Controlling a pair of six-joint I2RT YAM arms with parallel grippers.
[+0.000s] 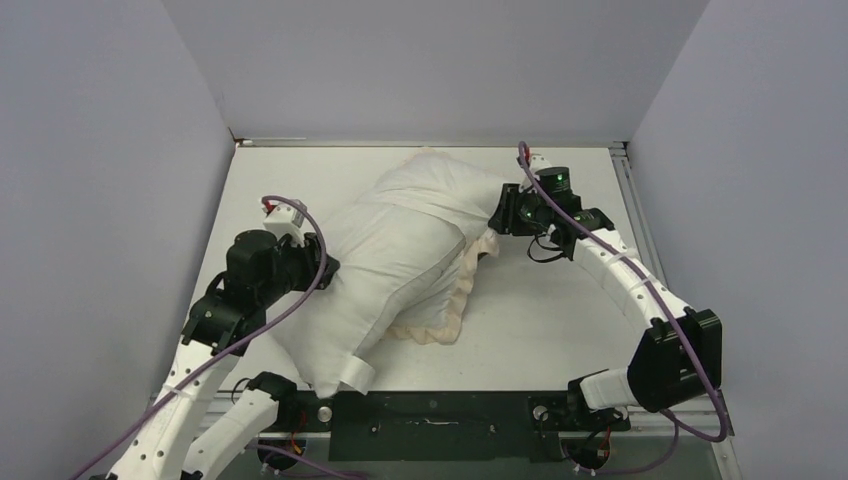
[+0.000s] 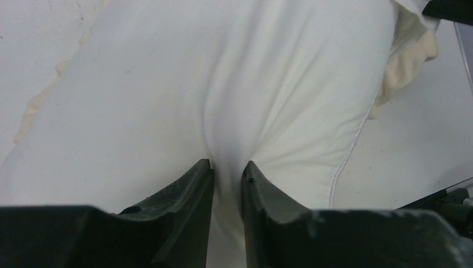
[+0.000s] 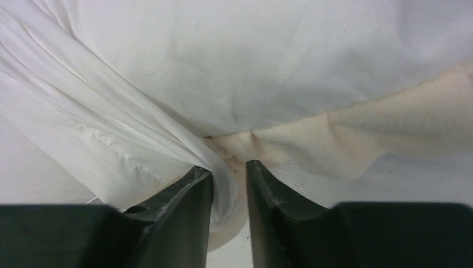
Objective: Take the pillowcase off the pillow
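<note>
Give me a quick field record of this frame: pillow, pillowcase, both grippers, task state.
pillow: lies diagonally on the table, bare near end toward the arm bases
pillowcase: over the pillow's far end, cream frill bunched along the pillow's right side
left gripper: closed on a fold of the pillow's smooth white fabric
right gripper: closed on the pillowcase, white cloth and frill drawn in together
task state: pillowcase not yet off
</note>
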